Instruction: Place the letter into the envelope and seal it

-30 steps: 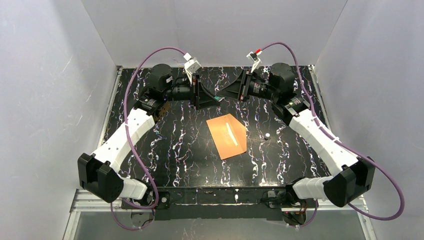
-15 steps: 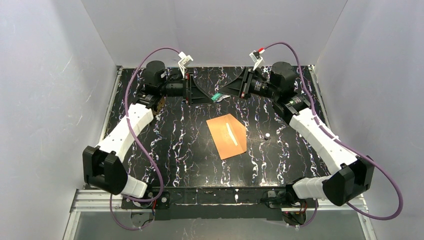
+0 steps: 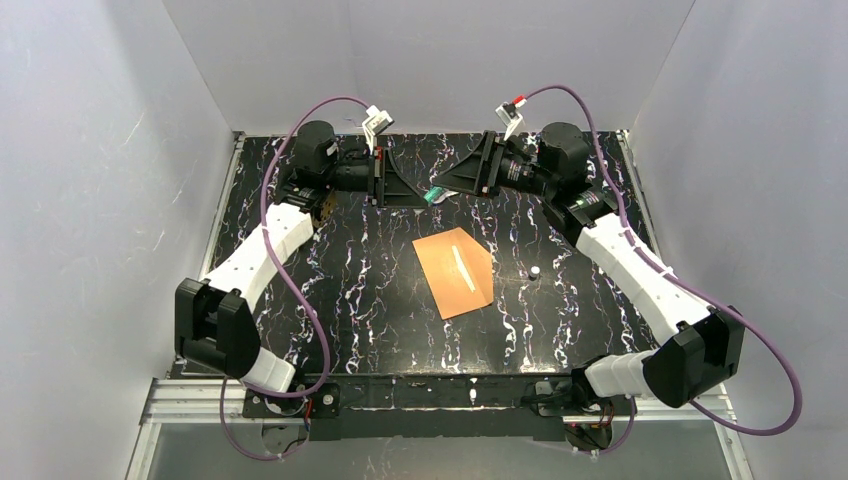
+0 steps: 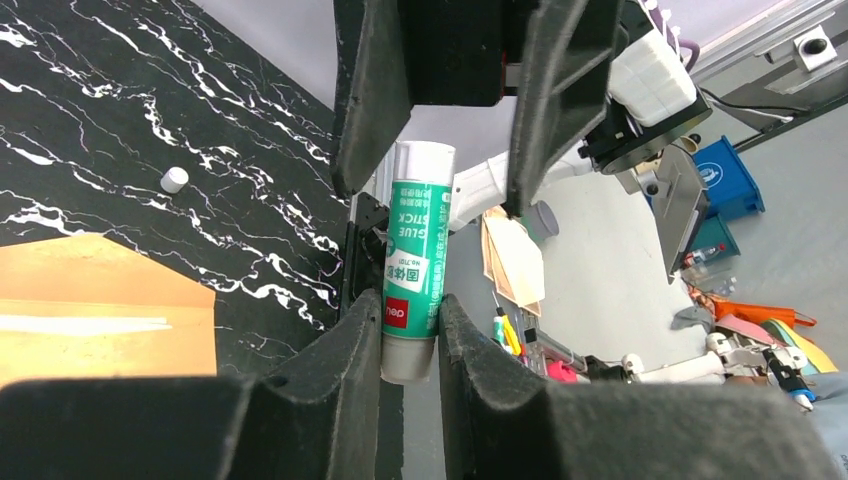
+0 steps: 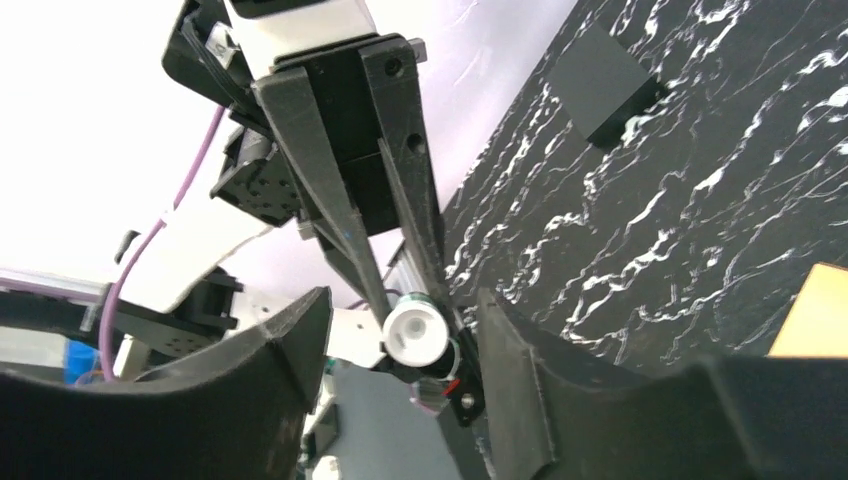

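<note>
The orange-brown envelope [image 3: 455, 272] lies flat mid-table with a thin white streak [image 3: 460, 265] on it. It also shows in the left wrist view [image 4: 100, 310] and at the edge of the right wrist view [image 5: 815, 310]. The letter is not in view. My left gripper [image 3: 412, 192] [image 4: 410, 310] is shut on a green-and-white glue stick [image 3: 434, 194] [image 4: 415, 265], held in the air over the far table. My right gripper [image 3: 452, 186] [image 5: 400, 320] is open, its fingers flanking the stick's white end [image 5: 413, 330] with gaps on both sides.
A small white cap [image 3: 535, 271] [image 4: 174, 180] lies on the black marbled table [image 3: 350, 290] to the right of the envelope. White walls close in the left, right and far sides. A black block [image 5: 605, 85] sits near the table's edge.
The left arm has swung its elbow back and drawn the glue stick slightly left. The right gripper has opened and stays around the stick's free end. The envelope has not moved.
</note>
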Controlling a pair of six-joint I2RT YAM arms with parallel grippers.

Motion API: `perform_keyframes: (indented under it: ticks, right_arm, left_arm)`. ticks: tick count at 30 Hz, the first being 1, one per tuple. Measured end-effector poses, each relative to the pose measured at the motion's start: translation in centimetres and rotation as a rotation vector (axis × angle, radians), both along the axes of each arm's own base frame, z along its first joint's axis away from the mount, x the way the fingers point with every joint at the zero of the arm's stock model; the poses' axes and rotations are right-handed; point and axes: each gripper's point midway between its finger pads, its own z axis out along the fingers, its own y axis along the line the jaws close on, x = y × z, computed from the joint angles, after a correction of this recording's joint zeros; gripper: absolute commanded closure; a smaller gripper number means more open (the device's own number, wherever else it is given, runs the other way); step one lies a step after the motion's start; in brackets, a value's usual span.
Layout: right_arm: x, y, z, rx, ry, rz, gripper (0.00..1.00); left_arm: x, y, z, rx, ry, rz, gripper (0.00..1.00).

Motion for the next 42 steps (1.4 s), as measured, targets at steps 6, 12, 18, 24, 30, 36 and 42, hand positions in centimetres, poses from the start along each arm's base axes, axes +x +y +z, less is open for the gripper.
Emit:
perform_keyframes:
  ticks: [6, 12, 18, 24, 30, 36, 42]
  right_arm:
    - [-0.7, 0.0, -0.1, -0.011, 0.021, 0.033, 0.16]
    - [-1.5, 0.3, -0.6, -0.025, 0.069, 0.084, 0.18]
    - [-1.6, 0.8, -1.5, -0.040, 0.110, 0.099, 0.28]
    - [-1.4, 1.3, -2.2, -0.049, 0.130, 0.106, 0.40]
    - [-1.1, 1.6, -2.8, -0.056, 0.148, 0.115, 0.58]
    - [-1.1, 1.6, -2.8, -0.063, 0.147, 0.117, 0.58]
    - [-1.3, 1.5, -2.8, -0.076, 0.144, 0.123, 0.70]
  left_arm:
    - [0.2, 0.1, -0.5, -0.002, -0.087, 0.013, 1.00]
    - [0.2, 0.2, -0.2, -0.015, -0.218, 0.010, 1.00]
    - [0.3, 0.1, -0.3, -0.015, -0.221, -0.001, 1.00]
    - [0.0, 0.0, -0.3, -0.019, -0.202, -0.032, 1.00]
    - [0.5, -0.3, -1.4, -0.006, -0.137, -0.046, 1.00]
    - [0.6, -0.4, -1.5, -0.004, -0.115, -0.039, 1.00]
    - [0.9, -0.5, -1.4, 0.000, -0.110, -0.022, 1.00]
